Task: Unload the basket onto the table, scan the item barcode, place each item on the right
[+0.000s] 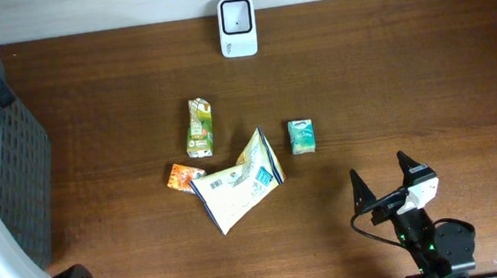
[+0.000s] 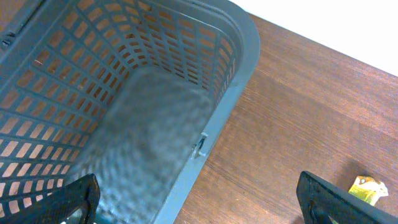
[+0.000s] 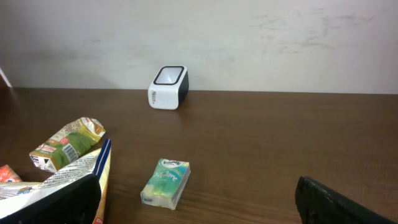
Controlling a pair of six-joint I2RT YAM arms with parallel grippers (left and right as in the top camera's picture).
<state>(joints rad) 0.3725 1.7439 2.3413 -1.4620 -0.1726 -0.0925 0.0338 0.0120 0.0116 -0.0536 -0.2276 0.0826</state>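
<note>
Wide open, empty: left pincer (image 2: 196, 193) above grey basket (image 2: 231, 74), right pincer (image 1: 378, 167) above table (image 1: 426, 65).

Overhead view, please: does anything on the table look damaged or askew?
The white and blue bag lies crumpled and creased in the middle of the group, and the green carton beside it looks crushed at one end. Nothing looks spilled.

No print is legible on the snack bag (image 1: 235, 188) or scanner (image 1: 236, 15).
</note>
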